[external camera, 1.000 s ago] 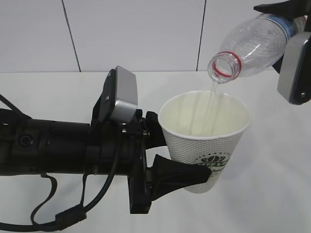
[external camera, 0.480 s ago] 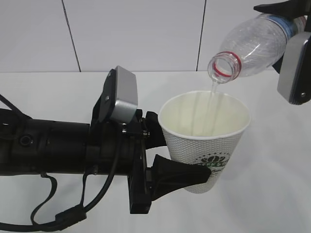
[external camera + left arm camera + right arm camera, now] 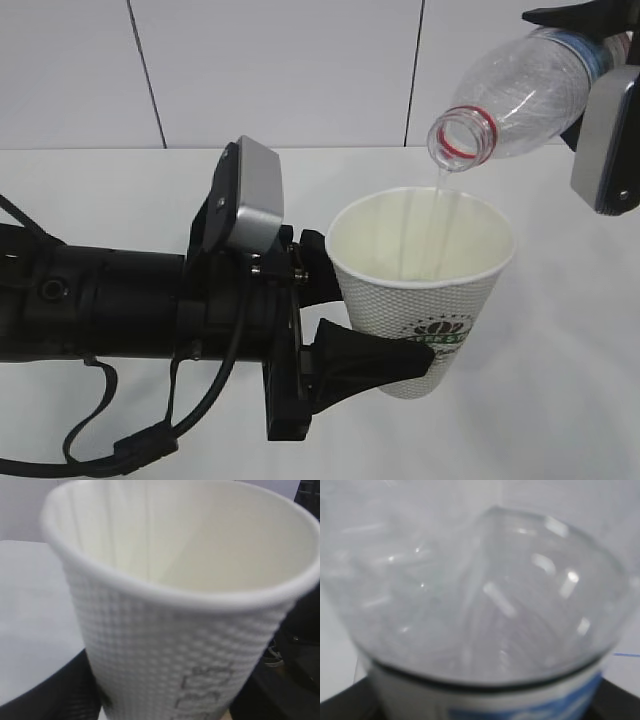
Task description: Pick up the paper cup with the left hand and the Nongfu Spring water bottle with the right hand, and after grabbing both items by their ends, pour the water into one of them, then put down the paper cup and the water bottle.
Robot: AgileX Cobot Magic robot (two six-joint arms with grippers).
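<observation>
My left gripper (image 3: 372,310) is shut on the lower part of the white dimpled paper cup (image 3: 420,290), which stands upright with its green logo facing the camera. Up close in the left wrist view the cup (image 3: 175,645) fills the frame between the black fingers (image 3: 47,692). At the top right my right gripper (image 3: 597,55) is shut on the base end of the clear Nongfu Spring water bottle (image 3: 520,95). The bottle is tilted mouth-down over the cup. A thin stream of water (image 3: 437,195) runs from its red-ringed mouth into the cup. In the right wrist view the bottle (image 3: 480,605) is blurred.
The white table (image 3: 120,190) stretches behind and to both sides, with a white tiled wall (image 3: 280,70) beyond it. The left arm's black body (image 3: 110,305) lies across the left half, and its cable (image 3: 130,445) loops at the bottom left.
</observation>
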